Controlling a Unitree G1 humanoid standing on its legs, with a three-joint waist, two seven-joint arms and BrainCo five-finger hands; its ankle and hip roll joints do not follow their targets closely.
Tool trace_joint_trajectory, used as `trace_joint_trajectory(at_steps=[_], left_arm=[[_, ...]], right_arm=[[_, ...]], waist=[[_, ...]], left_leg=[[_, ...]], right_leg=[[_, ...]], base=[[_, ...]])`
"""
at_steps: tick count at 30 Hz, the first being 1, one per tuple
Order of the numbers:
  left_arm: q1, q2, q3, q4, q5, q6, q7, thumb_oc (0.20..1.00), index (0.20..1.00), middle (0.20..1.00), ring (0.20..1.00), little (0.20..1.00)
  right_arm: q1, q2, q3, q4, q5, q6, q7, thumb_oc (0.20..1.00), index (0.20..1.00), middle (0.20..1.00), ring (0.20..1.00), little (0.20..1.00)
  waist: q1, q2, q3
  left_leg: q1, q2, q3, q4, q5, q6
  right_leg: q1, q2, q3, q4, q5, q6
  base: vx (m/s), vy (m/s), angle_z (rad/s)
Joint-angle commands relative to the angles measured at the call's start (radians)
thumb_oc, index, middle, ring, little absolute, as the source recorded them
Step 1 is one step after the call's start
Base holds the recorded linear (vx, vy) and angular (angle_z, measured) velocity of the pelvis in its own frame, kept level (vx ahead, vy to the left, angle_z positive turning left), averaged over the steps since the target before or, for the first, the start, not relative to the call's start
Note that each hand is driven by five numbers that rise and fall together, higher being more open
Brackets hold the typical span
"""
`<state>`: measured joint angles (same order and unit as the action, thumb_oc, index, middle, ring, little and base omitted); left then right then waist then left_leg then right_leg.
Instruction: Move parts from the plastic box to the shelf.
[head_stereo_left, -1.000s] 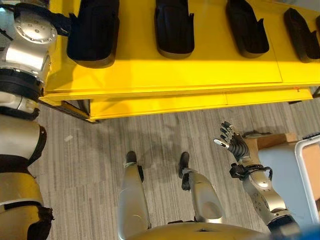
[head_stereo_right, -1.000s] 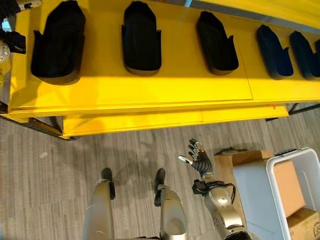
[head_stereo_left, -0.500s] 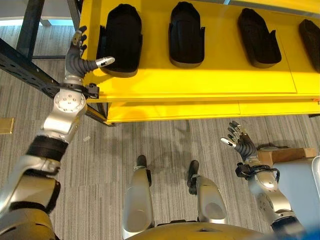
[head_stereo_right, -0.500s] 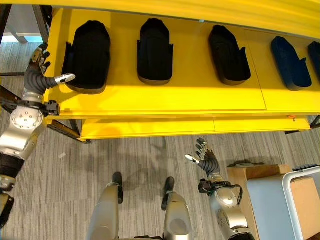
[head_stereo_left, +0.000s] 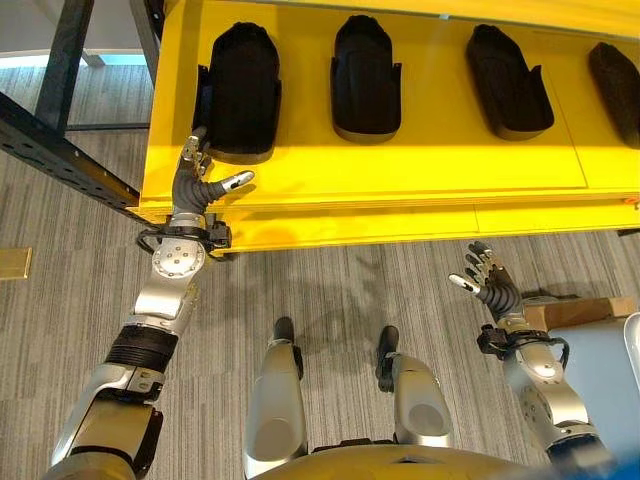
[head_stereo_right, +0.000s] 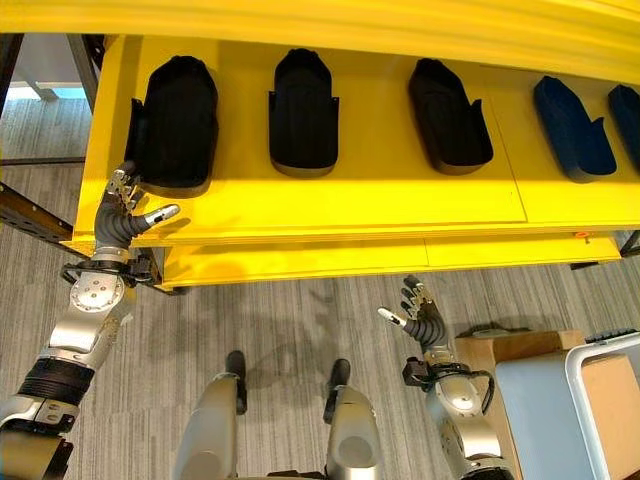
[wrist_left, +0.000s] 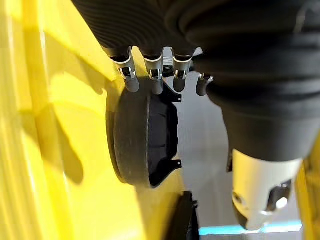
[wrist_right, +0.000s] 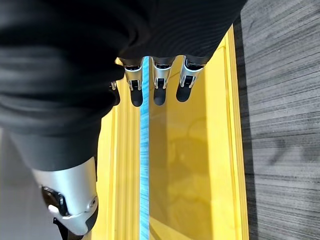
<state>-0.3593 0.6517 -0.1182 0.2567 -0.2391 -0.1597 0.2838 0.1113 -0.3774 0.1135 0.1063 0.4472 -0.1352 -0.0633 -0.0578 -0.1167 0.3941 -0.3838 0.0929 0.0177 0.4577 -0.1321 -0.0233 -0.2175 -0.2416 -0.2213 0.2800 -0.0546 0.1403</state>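
On yellow shelf (head_stereo_left: 400, 165), black parts (head_stereo_left: 242, 92) in a row, left robot hand (head_stereo_left: 198, 185) released beside nearest, right robot hand (head_stereo_left: 490, 290) released.

A: What carries the parts here?

B: A yellow shelf (head_stereo_right: 330, 205), running across the far side of the scene, with a lower yellow ledge (head_stereo_right: 300, 258) along its front edge.

A: And what lies on it?

B: A row of dark moulded parts, each with its rounded end pointing away. The leftmost black part (head_stereo_right: 173, 122) sits near the shelf's left end, a second black part (head_stereo_right: 303, 108) beside it, a third black part (head_stereo_right: 449, 115) further right. Then a dark blue part (head_stereo_right: 571, 114), and another at the right edge.

A: Are they touching?

B: No, bare yellow separates them all.

A: Below the shelf?

B: A grey striped floor (head_stereo_right: 270, 320).
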Motion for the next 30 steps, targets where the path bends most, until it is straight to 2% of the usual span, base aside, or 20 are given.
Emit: trace_joint_trajectory(at_steps=[1,5,6,9,12,15,22,30], left_arm=[[0.028,0.06,0.05,-0.066,0.262,0.007,0.018,1.0,1.0,1.0,1.0,1.0],[0.082,0.114,0.079,-0.071,0.477,0.045,0.049,1.0,1.0,1.0,1.0,1.0],[0.082,0.114,0.079,-0.072,0.478,0.046,0.049,1.0,1.0,1.0,1.0,1.0],[0.133,0.164,0.102,-0.086,0.614,0.079,0.03,1.0,1.0,1.0,1.0,1.0],[0.144,0.172,0.108,-0.088,0.635,0.08,0.028,1.0,1.0,1.0,1.0,1.0],[0.147,0.23,0.102,-0.097,0.742,0.09,0.021,1.0,1.0,1.0,1.0,1.0],[0.209,0.258,0.142,-0.178,0.792,0.083,-0.019,1.0,1.0,1.0,1.0,1.0],[0.216,0.271,0.116,-0.226,0.768,0.063,-0.089,1.0,1.0,1.0,1.0,1.0]], right_arm=[[0.015,-0.054,-0.056,-0.075,-0.015,-0.038,0.004,1.0,1.0,1.0,1.0,1.0],[0.017,-0.055,-0.079,-0.078,-0.02,-0.043,0.005,1.0,1.0,1.0,1.0,1.0],[0.017,-0.055,-0.079,-0.078,-0.02,-0.043,0.005,1.0,1.0,1.0,1.0,1.0],[0.021,-0.064,-0.094,-0.08,-0.028,-0.033,0.008,1.0,1.0,1.0,1.0,1.0],[0.021,-0.066,-0.093,-0.078,-0.029,-0.03,0.009,1.0,1.0,1.0,1.0,1.0],[0.015,-0.074,-0.088,-0.079,-0.031,-0.026,0.012,1.0,1.0,1.0,1.0,1.0],[0.03,-0.077,-0.11,-0.086,-0.044,-0.013,0.017,1.0,1.0,1.0,1.0,1.0],[0.032,-0.076,-0.121,-0.091,-0.054,-0.002,0.015,1.0,1.0,1.0,1.0,1.0]], waist=[[0.016,0.009,-0.05],[0.018,0.014,-0.044],[0.019,0.014,-0.043],[0.022,0.021,-0.043],[0.023,0.022,-0.043],[0.023,0.026,-0.044],[0.027,0.032,-0.038],[0.024,0.039,-0.031]], left_leg=[[0.014,0.061,0.017,0.0,0.0,-0.042],[0.017,0.068,0.02,0.005,-0.003,-0.04],[0.017,0.068,0.021,0.005,-0.003,-0.04],[0.019,0.068,0.022,0.004,-0.005,-0.04],[0.018,0.068,0.023,0.004,-0.004,-0.04],[0.017,0.067,0.026,-0.001,-0.002,-0.042],[0.011,0.065,0.021,0.002,-0.002,-0.04],[0.007,0.061,0.02,0.003,0.002,-0.04]], right_leg=[[-0.008,0.009,0.02,-0.007,0.043,-0.001],[-0.014,0.01,0.027,0.001,0.039,0.0],[-0.014,0.01,0.027,0.001,0.039,0.0],[-0.016,0.011,0.031,0.005,0.037,-0.001],[-0.017,0.01,0.033,0.005,0.037,-0.001],[-0.021,0.009,0.034,0.005,0.039,-0.001],[-0.027,0.007,0.035,0.017,0.036,-0.001],[-0.034,0.006,0.039,0.026,0.033,-0.003]], base=[[0.01,-0.007,-0.03],[0.0,0.002,-0.04],[0.0,0.01,-0.06],[0.0,0.01,-0.04],[0.0,0.001,-0.02],[0.0,0.0,0.0],[0.0,0.0,0.0],[0.0,0.0,0.0]])
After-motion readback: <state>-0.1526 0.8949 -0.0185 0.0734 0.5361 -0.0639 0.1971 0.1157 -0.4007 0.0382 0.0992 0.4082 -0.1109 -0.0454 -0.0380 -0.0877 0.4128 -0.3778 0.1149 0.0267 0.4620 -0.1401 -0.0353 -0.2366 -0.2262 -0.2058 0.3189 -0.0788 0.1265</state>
